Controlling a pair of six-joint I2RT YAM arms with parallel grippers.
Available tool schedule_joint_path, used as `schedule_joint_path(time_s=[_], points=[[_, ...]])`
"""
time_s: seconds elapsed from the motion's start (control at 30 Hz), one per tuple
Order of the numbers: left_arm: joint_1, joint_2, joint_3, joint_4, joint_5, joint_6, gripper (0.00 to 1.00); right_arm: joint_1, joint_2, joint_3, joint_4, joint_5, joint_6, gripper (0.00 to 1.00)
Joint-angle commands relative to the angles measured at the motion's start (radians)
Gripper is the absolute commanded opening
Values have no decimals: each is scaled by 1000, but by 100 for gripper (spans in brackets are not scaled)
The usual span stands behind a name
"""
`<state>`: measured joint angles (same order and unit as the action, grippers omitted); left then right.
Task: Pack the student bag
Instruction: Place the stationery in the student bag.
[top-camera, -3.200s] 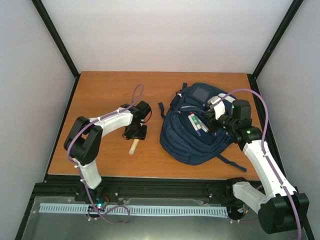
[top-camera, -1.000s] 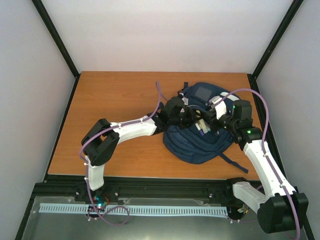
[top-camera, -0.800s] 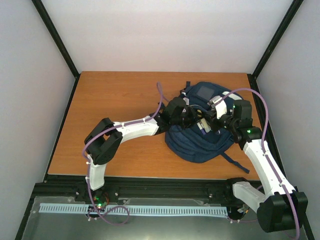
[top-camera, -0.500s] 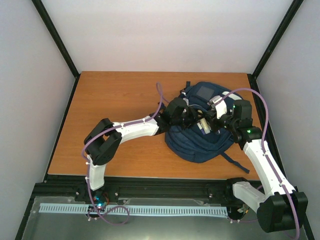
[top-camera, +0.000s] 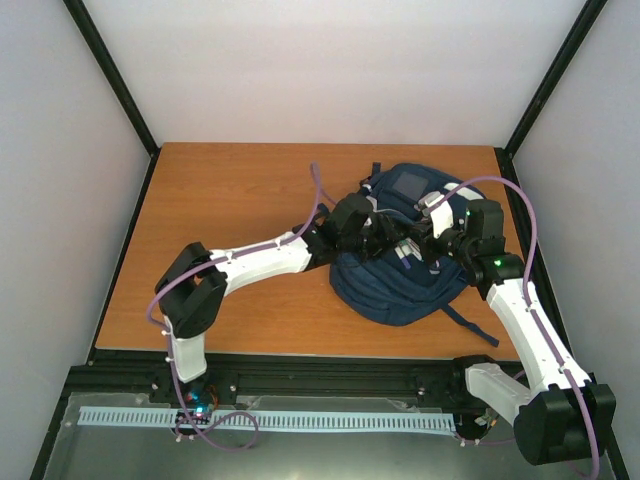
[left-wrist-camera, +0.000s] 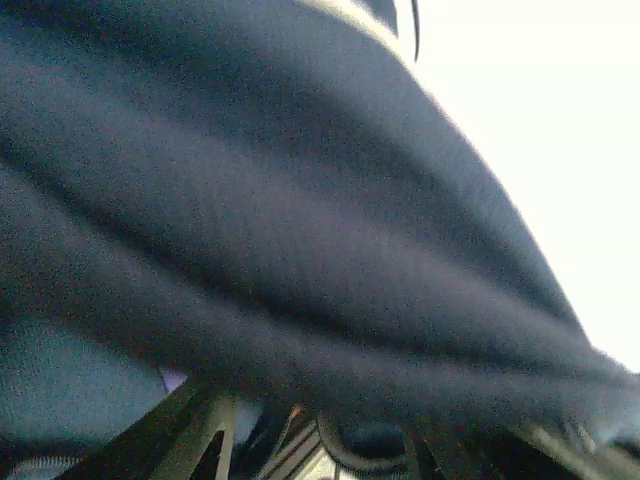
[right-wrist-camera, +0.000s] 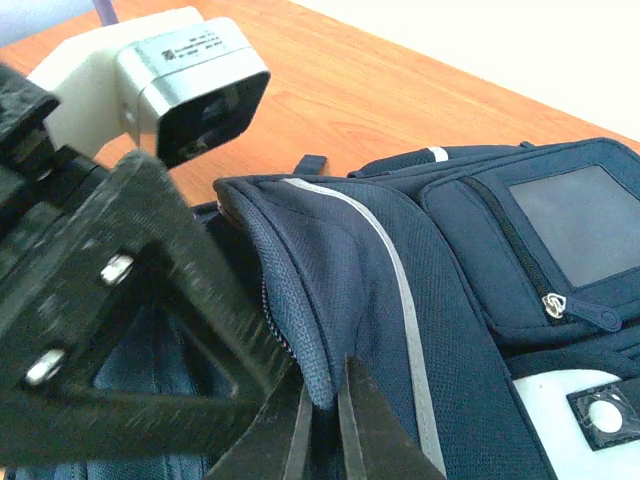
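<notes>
The student bag (top-camera: 400, 292) slumps on the right half of the table (top-camera: 220, 190). Its navy fabric looks soft and floppy, likely to sag wherever it isn't held. The right claw (right-wrist-camera: 324, 425) is pinched tight on the opening's rim (right-wrist-camera: 290, 300), a sensible place to grip. The left claw (top-camera: 385, 236) reaches into the mouth; its jaws are parted.

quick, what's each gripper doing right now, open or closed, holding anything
left gripper: at the student bag opening, jaws partly open
right gripper: closed, pinching the student bag's opening edge
</notes>
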<state>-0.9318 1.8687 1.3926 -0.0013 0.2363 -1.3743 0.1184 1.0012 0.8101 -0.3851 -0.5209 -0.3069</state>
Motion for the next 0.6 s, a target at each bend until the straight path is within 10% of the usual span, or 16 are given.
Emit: schedule_joint_path(time_s=[0.0,0.33,0.57], points=[[-34,-78,53,-142,123,128,47,1,-23,10,78,-47,-6,3],[-30,-318,-40,-657,-137,536,71,1,33,40,21,-91,-95,3],[90,-334,-184,-597,-91,615,71,7,70,68,-72,-109,-161,3]])
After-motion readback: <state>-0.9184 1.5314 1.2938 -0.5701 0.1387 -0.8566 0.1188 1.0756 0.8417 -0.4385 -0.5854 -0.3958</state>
